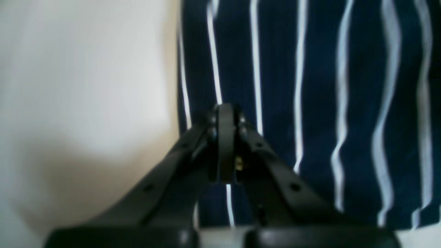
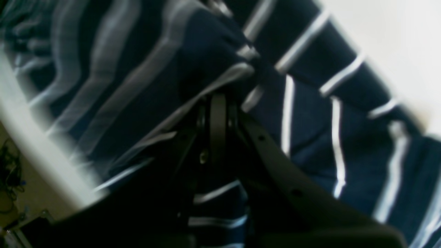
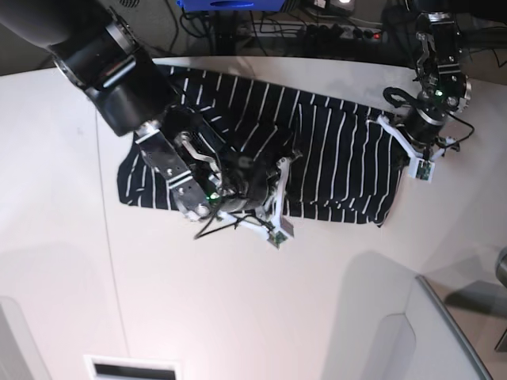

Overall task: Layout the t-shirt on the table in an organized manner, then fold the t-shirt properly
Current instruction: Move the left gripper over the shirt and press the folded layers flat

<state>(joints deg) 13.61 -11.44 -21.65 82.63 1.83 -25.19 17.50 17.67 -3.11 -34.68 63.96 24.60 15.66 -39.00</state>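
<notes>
Left wrist camera first: the left gripper is hanging with its jaws pressed together, nothing visibly caught between them, tips sitting over the straight edge of the t-shirt where the navy cloth is meeting the white table. The stripes here are running up the frame, slightly wavy toward the right. Over to the right wrist camera: the right gripper is also showing its jaws closed, tips buried against a raised fold of the t-shirt; whether cloth is actually pinched there is too blurred to call. The table is peeking in at the upper right. Now the base view: the t-shirt is lying spread across the far part of the table, bunched near its middle where the right gripper is sitting on it, while the left gripper is perching at the garment's right edge.
</notes>
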